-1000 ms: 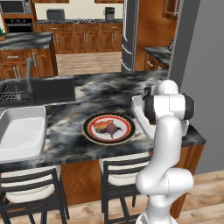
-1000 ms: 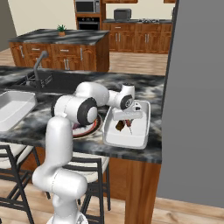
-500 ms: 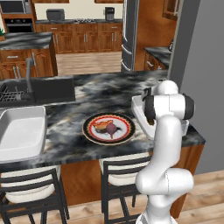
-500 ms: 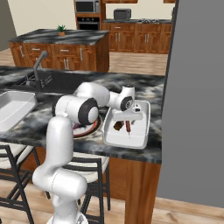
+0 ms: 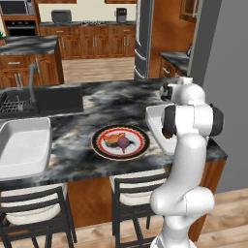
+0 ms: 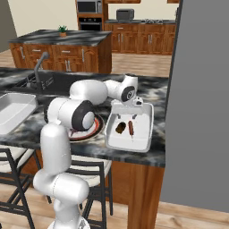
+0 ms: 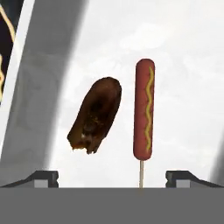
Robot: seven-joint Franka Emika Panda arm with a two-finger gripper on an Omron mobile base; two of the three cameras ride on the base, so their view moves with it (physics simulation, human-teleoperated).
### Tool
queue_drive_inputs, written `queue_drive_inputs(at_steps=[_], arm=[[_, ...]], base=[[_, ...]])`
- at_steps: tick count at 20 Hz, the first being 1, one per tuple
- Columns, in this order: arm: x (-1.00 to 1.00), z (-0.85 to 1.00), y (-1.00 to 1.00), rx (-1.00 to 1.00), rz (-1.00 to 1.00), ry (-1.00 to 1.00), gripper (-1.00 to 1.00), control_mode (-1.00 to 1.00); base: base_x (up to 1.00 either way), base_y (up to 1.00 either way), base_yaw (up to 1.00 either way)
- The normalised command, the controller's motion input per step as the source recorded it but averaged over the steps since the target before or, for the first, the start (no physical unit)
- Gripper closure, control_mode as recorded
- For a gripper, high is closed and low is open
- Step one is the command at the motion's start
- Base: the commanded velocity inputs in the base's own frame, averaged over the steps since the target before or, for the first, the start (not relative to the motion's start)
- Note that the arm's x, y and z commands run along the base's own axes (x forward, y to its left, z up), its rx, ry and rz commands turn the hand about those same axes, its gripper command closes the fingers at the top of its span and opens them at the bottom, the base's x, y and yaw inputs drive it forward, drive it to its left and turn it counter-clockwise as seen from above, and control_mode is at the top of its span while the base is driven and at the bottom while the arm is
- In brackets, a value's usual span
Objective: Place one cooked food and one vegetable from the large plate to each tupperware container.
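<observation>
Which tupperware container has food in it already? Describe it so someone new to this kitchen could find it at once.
On the dark marble island counter, look right of the large plate, at the end nearest the grey wall. The white tub there, under the open tool, holds a skewered sausage and a dark brown piece; the other tub, beside the sink, looks empty.

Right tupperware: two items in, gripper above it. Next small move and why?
Probably lift clear and swing back toward the large plate. The gripper is open over the tupperware container, where a corn dog and a brown piece already lie. Food remains on the plate, and the left container has none.
</observation>
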Motion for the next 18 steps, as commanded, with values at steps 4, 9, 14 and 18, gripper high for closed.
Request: queue_drive_inputs(at_steps=[4, 9, 14, 18], arm=[[-0.95, 0.82, 0.05, 0.12, -0.15, 0.01, -1.00, -1.00], [-1.00, 0.30, 0.36, 0.02, -0.13, -0.02, -1.00, -1.00], [-0.96, 0.45, 0.75, 0.00, -0.08, -0.11, -1.00, -1.00], [-0.46, 0.48, 0.95, -0.03, -0.06, -0.08, -1.00, -1.00]], base=[[0.00, 0.00, 0.00], [0.00, 0.00, 0.00], [0.00, 0.00, 0.00], [0.00, 0.00, 0.00]])
